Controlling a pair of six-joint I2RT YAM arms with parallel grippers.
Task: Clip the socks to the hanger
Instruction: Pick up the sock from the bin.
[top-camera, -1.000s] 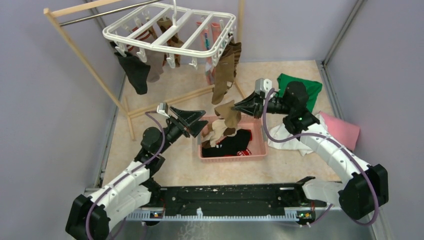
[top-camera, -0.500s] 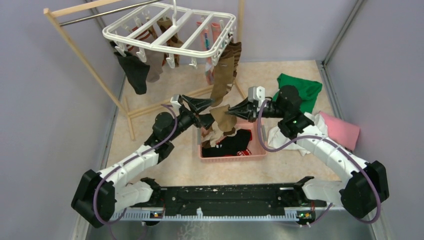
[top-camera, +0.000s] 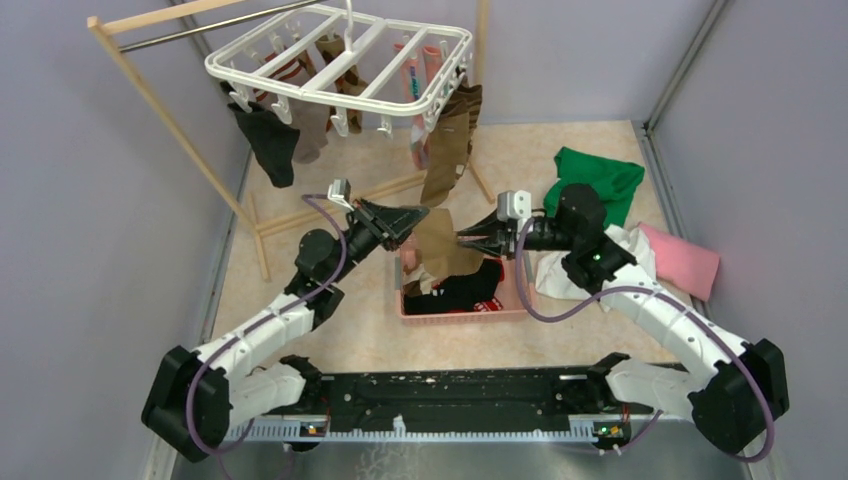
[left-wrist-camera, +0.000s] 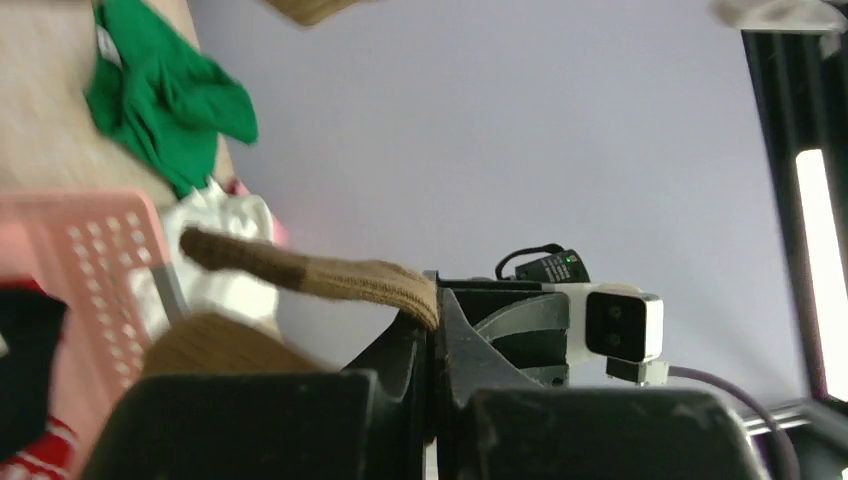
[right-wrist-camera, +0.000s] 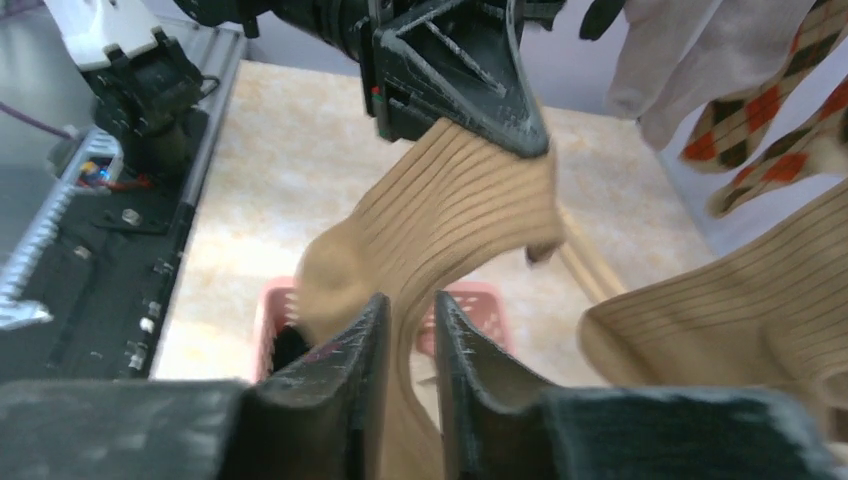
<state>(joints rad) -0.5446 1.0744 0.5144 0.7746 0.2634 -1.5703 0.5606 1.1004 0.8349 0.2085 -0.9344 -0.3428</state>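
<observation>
Handover: left fingers (top-camera: 400, 216) have just clamped onto the tan sock (top-camera: 440, 248); right fingers (top-camera: 482, 238), at its three o'clock, are parting, grip unclear. Hanger (top-camera: 358, 52), at eleven o'clock, comes later.

From the left wrist camera I'm seeing the left gripper (left-wrist-camera: 432, 310) only as a dark mass running off the bottom edge. The pinched end of the brown sock (left-wrist-camera: 330, 280) is vanishing between its fingers, and the pink basket (left-wrist-camera: 100, 260) is smearing out at the left edge. On the right wrist camera the right gripper (right-wrist-camera: 410, 300) is straddling the sock, and I'm not making out whether it is pinching.
</observation>
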